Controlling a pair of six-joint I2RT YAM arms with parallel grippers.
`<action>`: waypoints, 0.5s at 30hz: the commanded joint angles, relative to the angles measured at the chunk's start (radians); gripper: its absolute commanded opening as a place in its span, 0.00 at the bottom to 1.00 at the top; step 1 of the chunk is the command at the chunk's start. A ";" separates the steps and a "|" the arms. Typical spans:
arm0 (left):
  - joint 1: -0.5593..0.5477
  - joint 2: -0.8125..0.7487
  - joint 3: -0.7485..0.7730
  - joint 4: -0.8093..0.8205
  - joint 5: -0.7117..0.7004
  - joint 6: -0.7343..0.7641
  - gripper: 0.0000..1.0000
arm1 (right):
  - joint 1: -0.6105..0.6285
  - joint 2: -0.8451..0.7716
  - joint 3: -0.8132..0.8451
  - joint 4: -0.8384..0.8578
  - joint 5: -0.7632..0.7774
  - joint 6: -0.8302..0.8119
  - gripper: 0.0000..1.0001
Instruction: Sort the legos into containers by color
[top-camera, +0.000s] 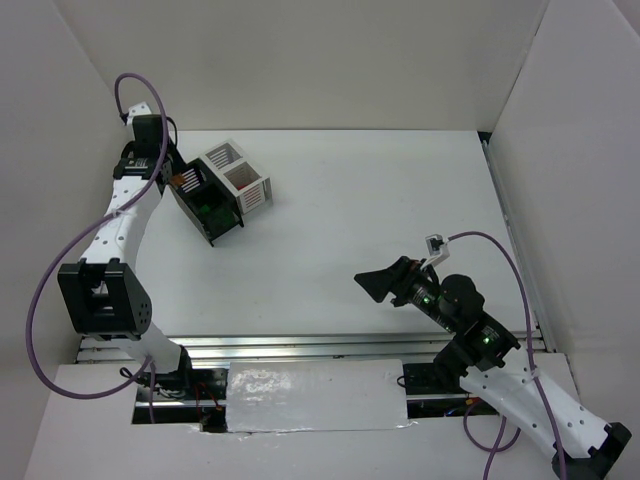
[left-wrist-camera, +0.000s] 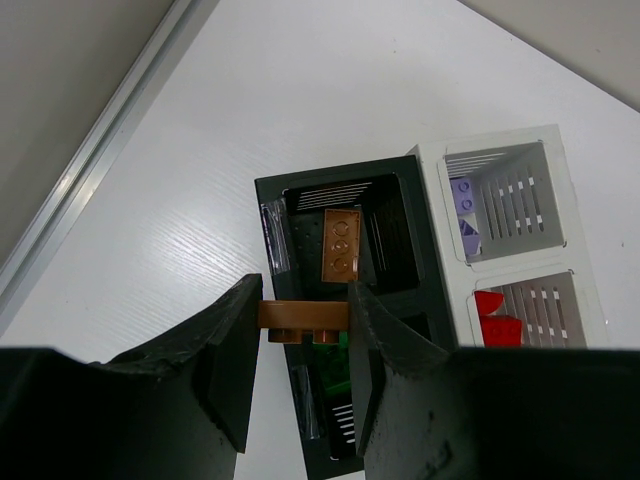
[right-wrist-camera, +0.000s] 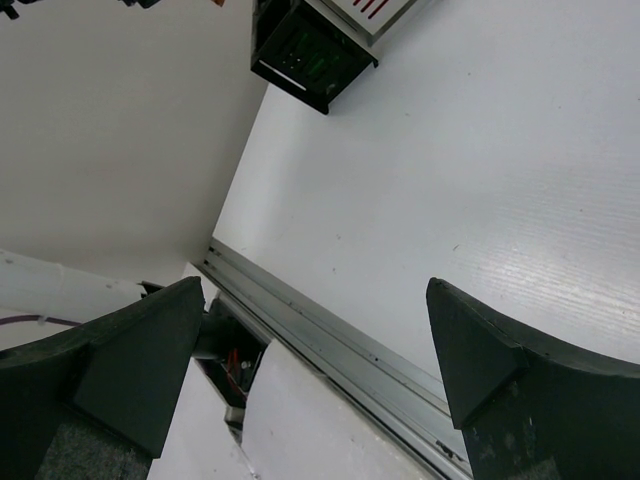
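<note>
While above the black bin (left-wrist-camera: 335, 170), left claw (left-wrist-camera: 306, 322) pinches brown brick (left-wrist-camera: 298, 314), right claw (right-wrist-camera: 315, 300) spread wide

White table (top-camera: 380, 200); metal rail (top-camera: 300, 345) along near edge; white walls (top-camera: 300, 60) around.

White table (top-camera: 380, 200), black and white slotted containers (top-camera: 240, 180) side by side near its far-left corner.
</note>
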 joint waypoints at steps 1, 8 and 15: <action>0.016 0.004 0.009 0.051 0.003 0.024 0.00 | 0.007 0.018 0.013 0.009 0.006 -0.026 1.00; 0.037 0.039 -0.014 0.102 0.069 0.003 0.00 | 0.007 0.035 -0.002 0.032 -0.005 -0.022 1.00; 0.060 0.103 0.018 0.142 0.134 -0.010 0.03 | 0.007 0.038 -0.008 0.043 -0.003 -0.017 1.00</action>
